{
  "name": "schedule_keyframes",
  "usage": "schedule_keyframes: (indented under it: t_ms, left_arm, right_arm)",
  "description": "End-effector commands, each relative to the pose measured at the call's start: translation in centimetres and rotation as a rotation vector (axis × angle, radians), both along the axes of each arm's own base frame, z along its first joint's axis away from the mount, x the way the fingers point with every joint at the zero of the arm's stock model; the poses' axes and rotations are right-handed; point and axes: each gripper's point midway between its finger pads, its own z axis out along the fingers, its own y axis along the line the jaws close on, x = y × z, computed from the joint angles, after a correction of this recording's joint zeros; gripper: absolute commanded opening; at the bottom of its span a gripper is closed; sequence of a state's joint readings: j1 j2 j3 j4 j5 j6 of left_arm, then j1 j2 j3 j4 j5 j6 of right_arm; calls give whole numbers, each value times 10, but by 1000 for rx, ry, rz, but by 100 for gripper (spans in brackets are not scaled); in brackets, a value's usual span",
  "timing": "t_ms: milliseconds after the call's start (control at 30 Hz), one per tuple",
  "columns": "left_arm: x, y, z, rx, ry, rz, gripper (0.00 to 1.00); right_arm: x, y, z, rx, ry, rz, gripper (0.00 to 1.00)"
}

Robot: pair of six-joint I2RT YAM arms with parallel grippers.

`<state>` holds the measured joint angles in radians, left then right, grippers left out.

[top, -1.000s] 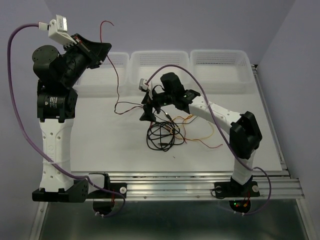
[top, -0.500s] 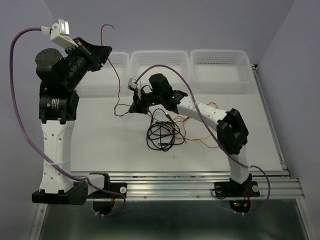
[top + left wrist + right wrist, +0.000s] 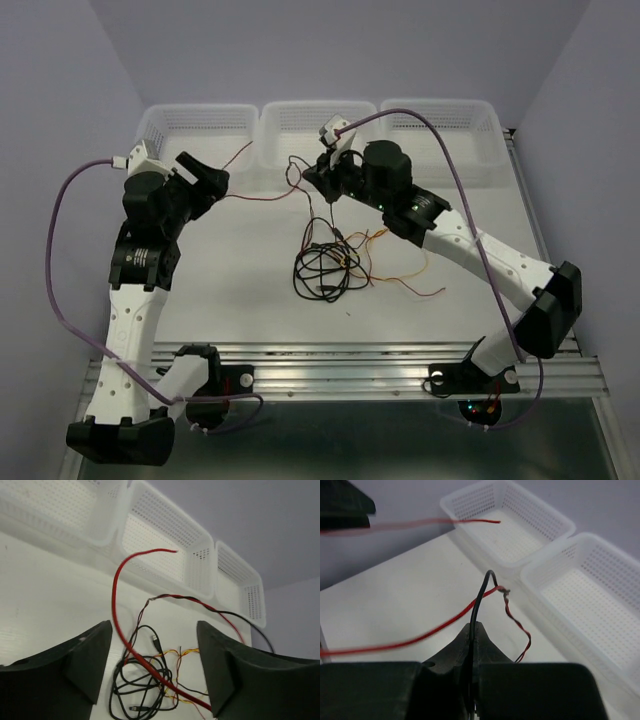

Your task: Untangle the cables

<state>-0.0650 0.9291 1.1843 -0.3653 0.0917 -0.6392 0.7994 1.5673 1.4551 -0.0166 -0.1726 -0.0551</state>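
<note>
The cables lie in a tangle mid-table: a coiled black cable [image 3: 320, 268] with plug ends, thin yellow/orange wires [image 3: 395, 278] and a long red wire [image 3: 260, 197]. My right gripper [image 3: 314, 180] is shut on a thin black wire [image 3: 479, 605], held up near the middle basket. That wire joins a twisted red-black strand [image 3: 517, 625]. My left gripper [image 3: 212, 176] stands open at the left. In the left wrist view the red wire [image 3: 116, 595] runs loose between its wide-apart fingers [image 3: 85, 655], above the black coil [image 3: 135, 680].
Three white mesh baskets [image 3: 190, 112] [image 3: 320, 108] [image 3: 440, 108] line the back edge of the white table. The red wire's free end [image 3: 492, 521] hangs in front of one basket [image 3: 555, 527]. Thick purple cables loop off both arms.
My left arm came down from its raised pose and its gripper opened, letting go of the red wire. My right gripper shut on the black wire and lifted it toward the baskets.
</note>
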Motion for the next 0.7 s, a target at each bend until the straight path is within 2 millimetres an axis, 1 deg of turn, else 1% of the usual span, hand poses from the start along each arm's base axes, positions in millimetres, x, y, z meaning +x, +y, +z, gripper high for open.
schedule_keyframes:
  t_ms: [0, 33, 67, 100, 133, 167, 267, 300, 367, 400, 467, 500, 533, 567, 667]
  left_arm:
    - [-11, 6, -44, -15, 88, 48, 94]
    - [-13, 6, -54, -14, 113, 44, 97]
    - [-17, 4, -71, -15, 154, 35, 99]
    - [-20, 2, -79, -15, 173, 26, 99]
    - [-22, 1, -86, -11, 187, 14, 99]
    - [-24, -2, -99, -16, 213, -3, 99]
    - [-34, -6, -112, -13, 240, -36, 99]
    - [-36, -8, -113, -11, 239, -47, 99]
    - [-38, -9, -111, -2, 231, -62, 99]
    - [-40, -8, -106, 11, 217, -67, 99]
    - [-40, -12, -94, 26, 175, -98, 99]
    - [-40, -22, -78, 34, 111, -168, 99]
    - [-40, -27, -71, 26, 82, -202, 99]
    - [-41, -37, -60, 0, 39, -254, 99]
    - [-38, -58, -50, -124, -20, -336, 99]
  right_arm:
    - [7, -30, 37, 2, -84, -135, 1]
    - [7, -32, 40, -7, -89, -142, 1]
    - [9, -36, 41, -22, -99, -158, 1]
    - [9, -37, 38, -38, -93, -157, 1]
    - [12, -39, 42, -44, -103, -177, 1]
    - [14, -42, 41, -61, -108, -191, 1]
    - [11, -44, 35, -106, -100, -176, 1]
    - [9, -44, 34, -110, -91, -168, 1]
    - [6, -45, 31, -123, -79, -161, 1]
    - [-2, -40, 28, -123, -71, -104, 1]
    - [-7, -37, 23, -124, -49, -81, 1]
    - [-11, -35, 20, -125, -31, -57, 1]
    - [-11, -33, 19, -118, -17, -53, 1]
    - [-11, -33, 18, -113, -12, -56, 1]
    - [-10, -31, 16, -96, -2, -64, 1]
